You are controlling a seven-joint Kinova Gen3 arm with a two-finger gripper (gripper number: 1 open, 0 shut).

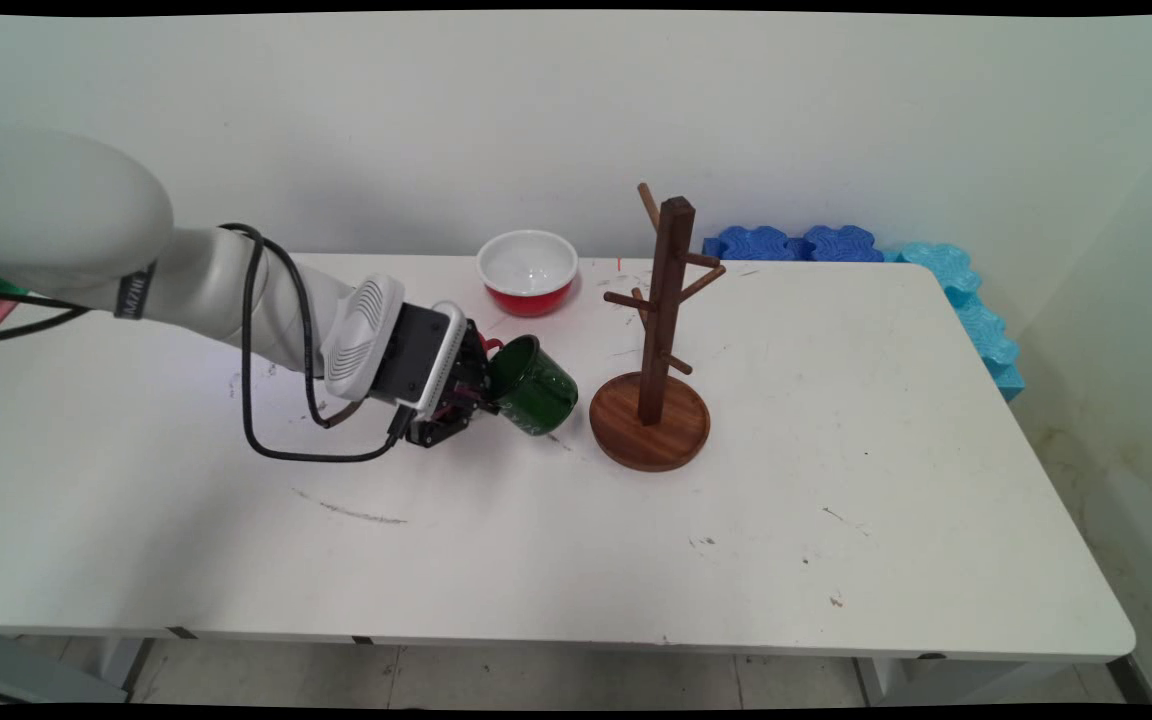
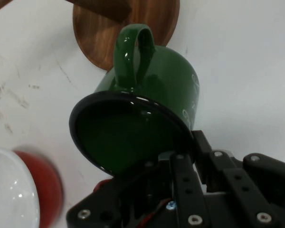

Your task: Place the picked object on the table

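The gripper (image 1: 484,388), left of centre in the main view, is pinching the rim of a green enamel mug (image 1: 536,385), one finger inside the mouth and the other outside the wall, as far as the hand view lets me see. The mug (image 2: 147,109) is tipped on its side, mouth toward the hand and base pointing right, so its long axis runs on toward the wooden mug tree (image 1: 658,330), whose round base (image 1: 650,420) sits just beside it on the right. In the hand view the handle (image 2: 134,54) arches on the upper side. I cannot tell whether the mug touches the white table (image 1: 576,540). Further back, centre frame, stands a red bowl (image 1: 527,272) with a white inside. The fingertips are hidden by the mug.
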